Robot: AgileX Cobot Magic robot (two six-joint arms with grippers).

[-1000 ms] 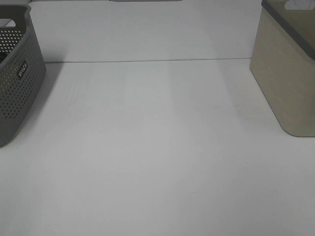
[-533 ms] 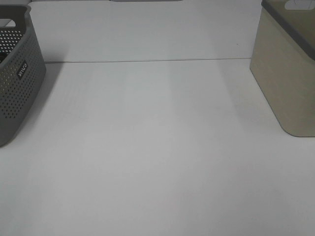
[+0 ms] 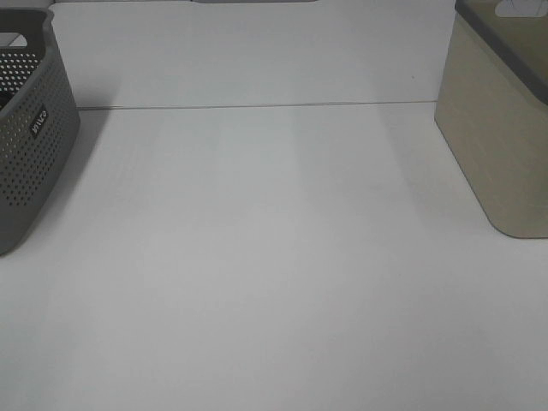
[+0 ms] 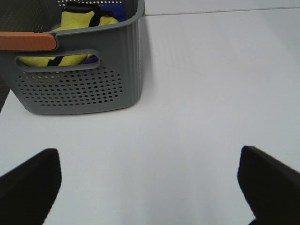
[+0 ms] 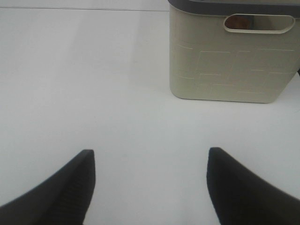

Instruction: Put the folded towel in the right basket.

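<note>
The right basket (image 3: 497, 145) is beige with a grey rim and stands at the table's right edge; it also shows in the right wrist view (image 5: 229, 61). No folded towel lies on the table. A yellow cloth with black bands (image 4: 79, 21) lies in the grey perforated left basket (image 4: 79, 89); I cannot tell if it is the towel. My left gripper (image 4: 150, 187) is open and empty, facing the grey basket. My right gripper (image 5: 150, 187) is open and empty, facing the beige basket. Neither gripper shows in the exterior view.
The grey basket (image 3: 34, 145) stands at the table's left edge. It has an orange bar (image 4: 28, 41) on its rim and something blue (image 4: 119, 10) beside the yellow cloth. A seam (image 3: 257, 106) crosses the white table at the back.
</note>
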